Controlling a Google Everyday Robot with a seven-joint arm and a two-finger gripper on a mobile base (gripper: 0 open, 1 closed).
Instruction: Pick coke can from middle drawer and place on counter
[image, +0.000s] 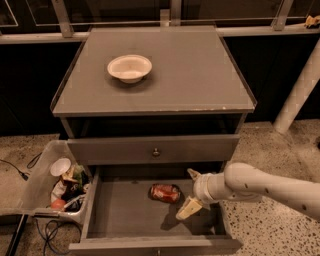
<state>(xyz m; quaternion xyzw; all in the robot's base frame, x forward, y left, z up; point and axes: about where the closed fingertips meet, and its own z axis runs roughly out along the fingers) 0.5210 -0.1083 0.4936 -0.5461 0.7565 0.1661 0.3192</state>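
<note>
The coke can (164, 193) lies on its side on the floor of the open middle drawer (125, 215), near the drawer's centre. My gripper (189, 191) reaches in from the right on a white arm and hovers over the drawer, just right of the can. Its two pale fingers (188, 208) are spread apart and hold nothing. The can is a short gap to the left of the fingertips. The counter (200, 75) is the grey cabinet top above.
A white bowl (129, 67) sits on the counter's left half. A closed drawer front with a round knob (156, 151) is above the open drawer. A clear bin of rubbish (55, 182) stands on the floor at the left. A white post (299, 90) rises at the right.
</note>
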